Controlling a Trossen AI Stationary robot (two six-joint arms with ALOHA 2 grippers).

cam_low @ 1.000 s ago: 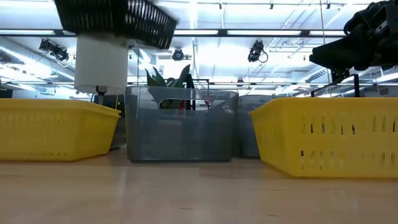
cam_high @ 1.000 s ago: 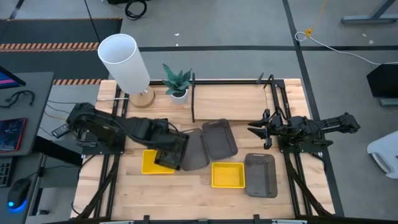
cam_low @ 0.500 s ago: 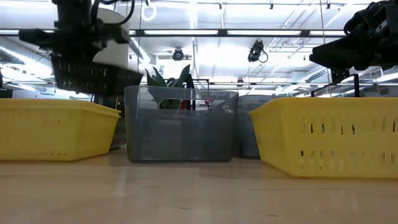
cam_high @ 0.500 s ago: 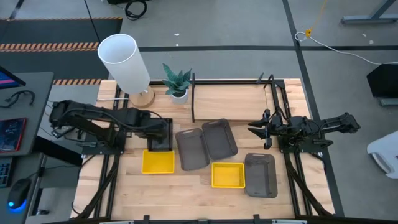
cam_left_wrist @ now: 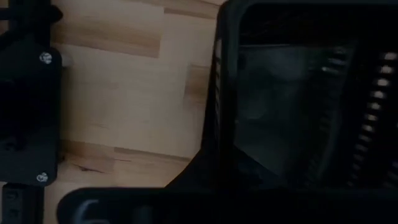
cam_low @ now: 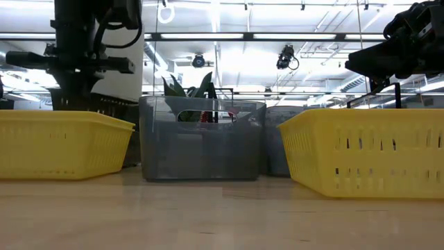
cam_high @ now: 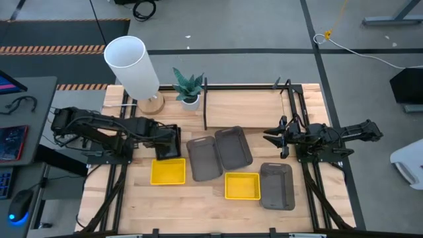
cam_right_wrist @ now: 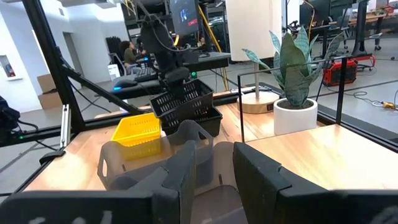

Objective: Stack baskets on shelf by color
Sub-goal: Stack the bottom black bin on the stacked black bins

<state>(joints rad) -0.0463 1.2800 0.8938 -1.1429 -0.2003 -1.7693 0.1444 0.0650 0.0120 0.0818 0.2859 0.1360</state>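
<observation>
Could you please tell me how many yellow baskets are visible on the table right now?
2. One yellow basket sits on the table's left half, just in front of the left gripper. The other yellow basket lies between two grey baskets. More could be nested, unseen.

A grey floor (cam_high: 264, 26) crossed by dark lines is seen around the wooden surface (cam_high: 251, 106). Hazard striping (cam_high: 59, 30) is laid on the floor beyond the far left corner. A side desk (cam_high: 20, 132) stands past the left edge. Long ceiling lights (cam_low: 291, 36) are seen overhead.
</observation>
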